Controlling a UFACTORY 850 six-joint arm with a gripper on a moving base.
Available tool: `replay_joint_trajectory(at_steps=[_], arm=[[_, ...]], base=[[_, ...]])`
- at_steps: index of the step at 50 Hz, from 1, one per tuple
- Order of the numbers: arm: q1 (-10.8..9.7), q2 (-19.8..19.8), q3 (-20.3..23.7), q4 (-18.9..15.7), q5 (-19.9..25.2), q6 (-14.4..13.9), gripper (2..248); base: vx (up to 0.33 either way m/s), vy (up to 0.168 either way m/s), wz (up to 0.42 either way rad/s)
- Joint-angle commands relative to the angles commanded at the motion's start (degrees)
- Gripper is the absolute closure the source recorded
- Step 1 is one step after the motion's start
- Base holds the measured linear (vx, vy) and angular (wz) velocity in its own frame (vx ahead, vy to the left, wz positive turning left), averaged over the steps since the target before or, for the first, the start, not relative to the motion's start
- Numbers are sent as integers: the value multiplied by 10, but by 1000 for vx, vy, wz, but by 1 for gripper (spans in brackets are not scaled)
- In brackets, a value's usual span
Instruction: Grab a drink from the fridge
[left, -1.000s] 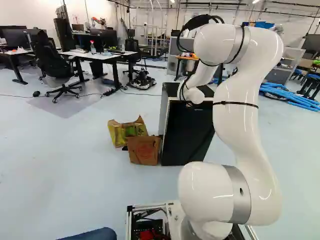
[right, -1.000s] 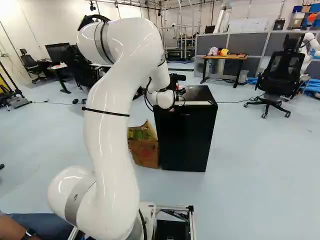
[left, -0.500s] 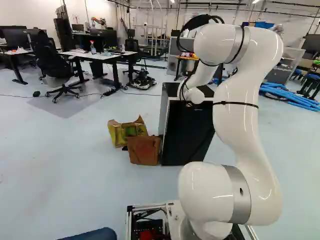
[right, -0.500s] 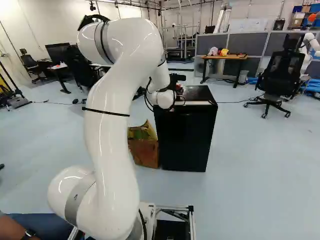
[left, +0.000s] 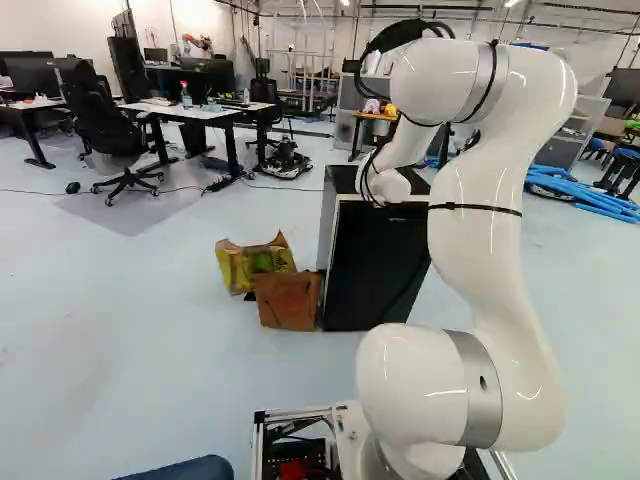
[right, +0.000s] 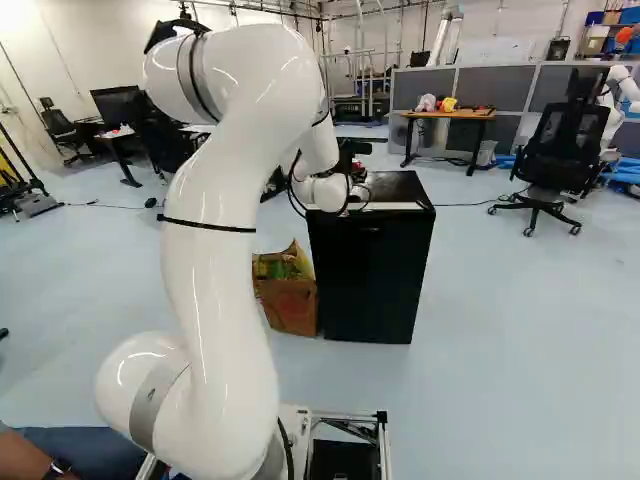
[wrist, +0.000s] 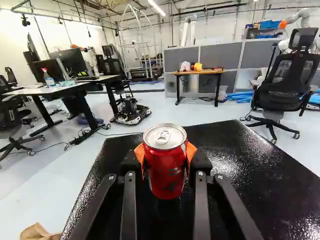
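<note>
The gripper (wrist: 165, 156) pinches a red drink can (wrist: 166, 176) from both sides, above the black top of the fridge (right: 372, 280), just right of centre in the right base view. The fridge looks closed and the grab looks done; perhaps only lifting clear remains. Whether the can touches the top, I cannot tell.
</note>
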Motion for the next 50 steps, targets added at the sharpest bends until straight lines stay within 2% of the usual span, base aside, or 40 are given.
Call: replay_joint_trajectory(at_steps=[26, 50], arm=[[2, 10, 7, 1, 0, -1, 151], [12, 45, 48, 4, -3, -6, 151]], base=[[0, 0, 0], [0, 0, 0]])
